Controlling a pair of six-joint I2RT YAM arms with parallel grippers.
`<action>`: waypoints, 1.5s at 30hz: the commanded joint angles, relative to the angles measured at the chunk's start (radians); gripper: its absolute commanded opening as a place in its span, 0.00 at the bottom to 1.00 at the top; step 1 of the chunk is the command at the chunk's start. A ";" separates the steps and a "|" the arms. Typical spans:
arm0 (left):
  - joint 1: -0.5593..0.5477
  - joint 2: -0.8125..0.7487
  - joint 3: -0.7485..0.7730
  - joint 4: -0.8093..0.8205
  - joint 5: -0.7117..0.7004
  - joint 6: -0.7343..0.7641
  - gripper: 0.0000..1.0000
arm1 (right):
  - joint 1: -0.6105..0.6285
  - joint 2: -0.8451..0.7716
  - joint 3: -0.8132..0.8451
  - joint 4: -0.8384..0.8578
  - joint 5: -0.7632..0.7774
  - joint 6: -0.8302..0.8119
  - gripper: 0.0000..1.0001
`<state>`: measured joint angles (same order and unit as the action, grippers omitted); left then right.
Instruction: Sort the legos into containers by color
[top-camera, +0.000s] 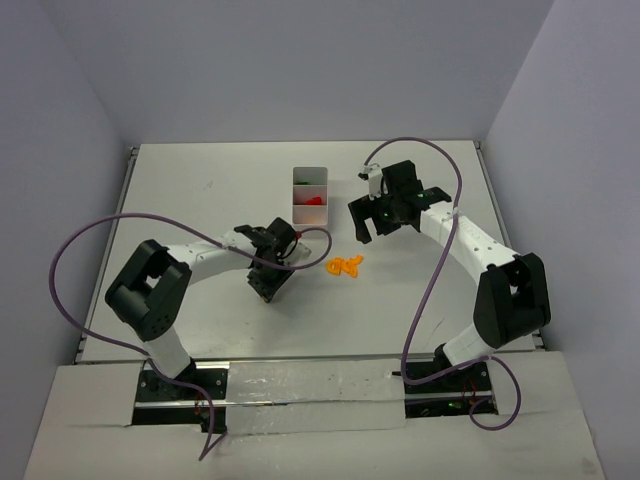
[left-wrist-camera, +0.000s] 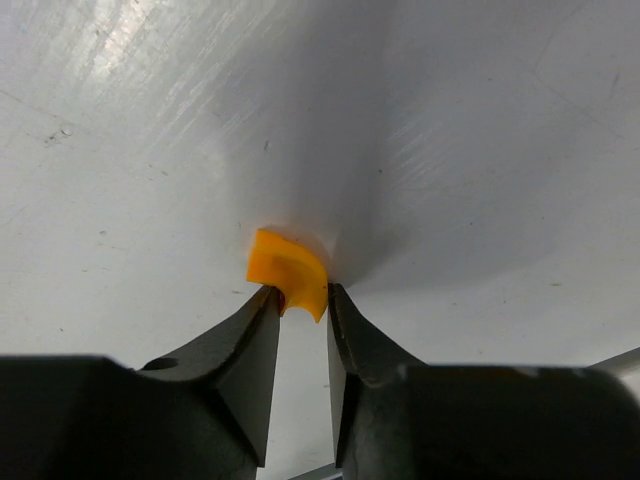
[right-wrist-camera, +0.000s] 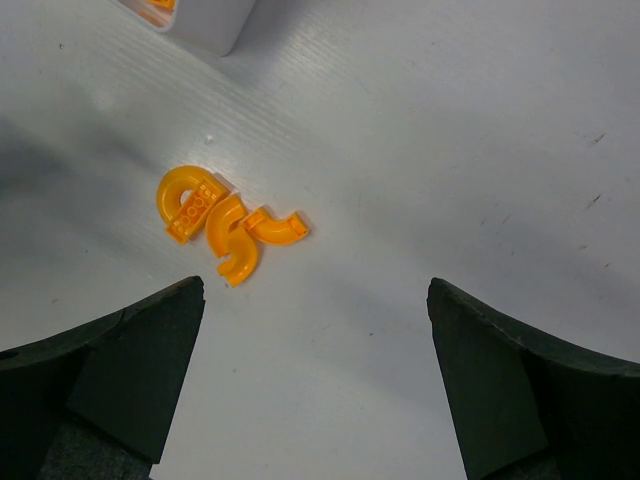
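Arching orange lego (left-wrist-camera: 288, 270), smooth, glossy, edge pinched

The left gripper (left-wrist-camera: 302, 298) points down, jaws pinched on an orange lego (left-wrist-camera: 288, 268). The right gripper (right-wrist-camera: 315, 300) hovers, jaws wide apart.

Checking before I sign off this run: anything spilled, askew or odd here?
Nothing spilled or damaged. One thing: the left claw pinches the orange piece only by its near edge at the very tips, so most of it sticks out; it might slip. The loose orange pieces near the tray look simply unsorted.
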<state>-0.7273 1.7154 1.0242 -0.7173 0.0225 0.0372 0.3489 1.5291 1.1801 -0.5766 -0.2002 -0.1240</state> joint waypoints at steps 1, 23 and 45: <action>-0.006 -0.018 0.050 0.047 -0.018 0.002 0.28 | -0.008 -0.010 0.032 0.004 0.000 -0.007 0.99; 0.127 0.086 0.512 0.143 0.004 -0.088 0.07 | -0.017 -0.014 0.034 0.014 -0.015 0.003 0.99; 0.113 0.249 0.690 0.124 0.039 -0.125 0.17 | -0.041 -0.008 0.007 0.027 -0.025 -0.005 1.00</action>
<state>-0.5989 1.9440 1.6607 -0.5949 0.0422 -0.0737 0.3197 1.5291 1.1797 -0.5751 -0.2157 -0.1242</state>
